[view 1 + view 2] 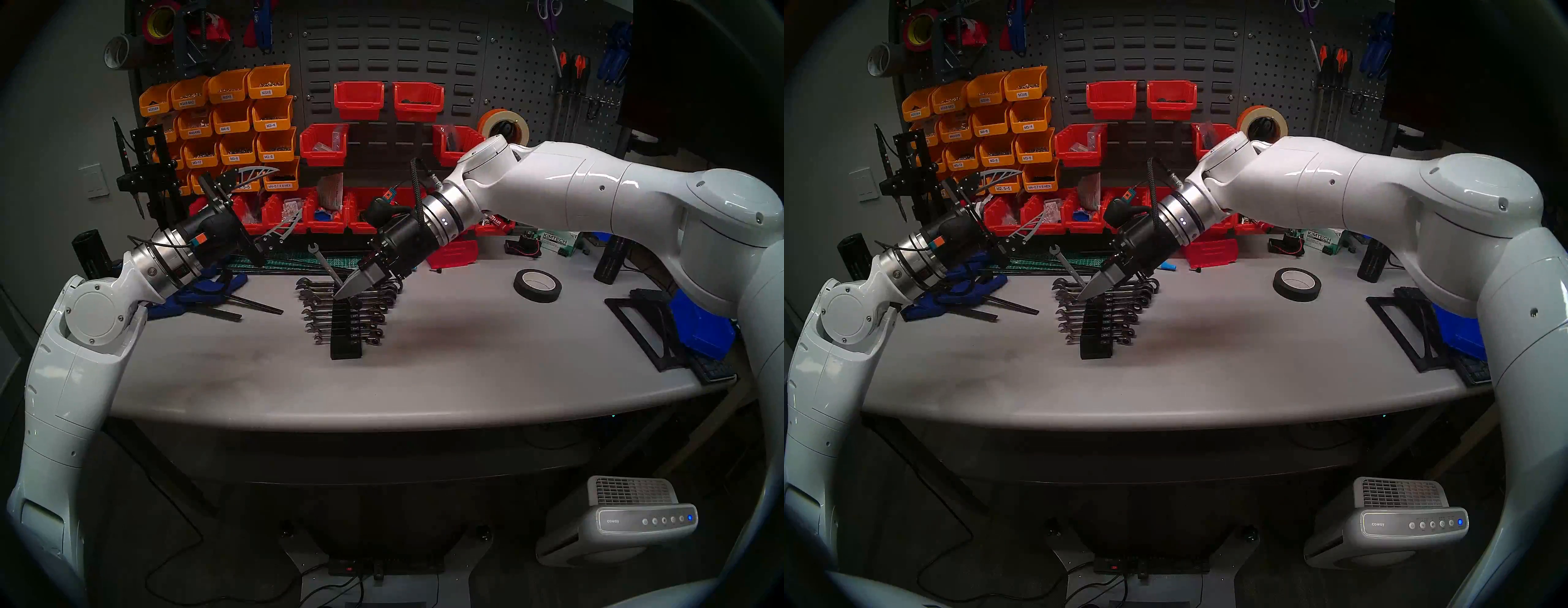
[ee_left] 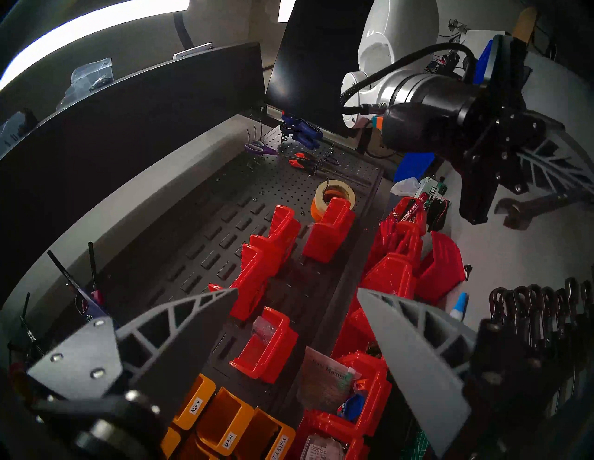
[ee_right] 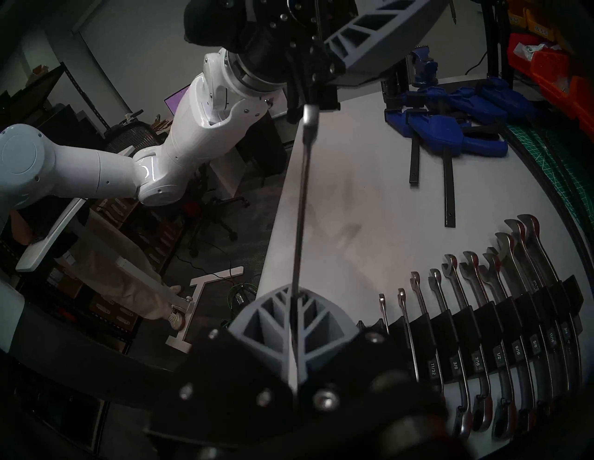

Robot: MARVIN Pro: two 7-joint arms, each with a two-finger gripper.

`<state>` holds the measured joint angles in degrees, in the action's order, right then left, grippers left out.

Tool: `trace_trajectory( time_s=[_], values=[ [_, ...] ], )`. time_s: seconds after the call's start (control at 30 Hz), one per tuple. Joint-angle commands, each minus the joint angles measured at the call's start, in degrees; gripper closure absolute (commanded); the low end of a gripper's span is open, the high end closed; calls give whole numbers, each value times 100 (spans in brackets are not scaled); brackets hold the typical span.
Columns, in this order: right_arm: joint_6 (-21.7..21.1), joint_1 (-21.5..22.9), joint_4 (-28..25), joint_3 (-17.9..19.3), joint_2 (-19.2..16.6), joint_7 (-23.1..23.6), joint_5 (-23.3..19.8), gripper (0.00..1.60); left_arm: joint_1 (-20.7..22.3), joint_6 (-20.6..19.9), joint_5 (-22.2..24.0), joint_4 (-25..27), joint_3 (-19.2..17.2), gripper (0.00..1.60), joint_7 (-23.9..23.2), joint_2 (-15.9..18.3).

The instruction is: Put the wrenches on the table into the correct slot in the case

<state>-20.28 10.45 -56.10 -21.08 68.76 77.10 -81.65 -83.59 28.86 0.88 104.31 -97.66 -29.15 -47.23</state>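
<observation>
1. Right gripper (image 1: 345, 291) clamped on a wrench (image 1: 326, 264), shaft slanting up-left, open end high, above the case's (image 1: 345, 335) far end.
2. Left gripper (image 1: 271, 204) spread wide, empty, near the desk's (image 1: 466, 365) back-left.

One black case (image 1: 345, 335), at least ten racked wrenches (image 3: 418, 308), one held wrench (image 3: 300, 205), two grippers (image 3: 294, 308).

We see our left gripper (image 1: 271, 199) at the left of the head view, fingers spread wide and empty, angled slightly upward. Our right gripper (image 1: 354, 285) reaches in from the right toward the centre, pointing down-left, fingers pinched together.
</observation>
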Motion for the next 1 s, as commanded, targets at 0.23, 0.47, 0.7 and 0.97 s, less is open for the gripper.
trace_trajectory(
  time_s=[0.23,0.47,0.7,0.97],
  values=[
    [-9,360,-398,188,-530,-260,-113,160,204,62,17,78,-68,20,57,26],
    [17,352,-605,239,-652,-481,-181,160,206,69,18,75,-65,20,60,29],
    [-11,332,-616,312,-716,-508,-313,160,134,577,-594,79,-137,24,68,217],
    [-45,256,-566,394,-743,-482,-508,160,-80,1376,-1852,130,-316,83,135,393]
  ],
)
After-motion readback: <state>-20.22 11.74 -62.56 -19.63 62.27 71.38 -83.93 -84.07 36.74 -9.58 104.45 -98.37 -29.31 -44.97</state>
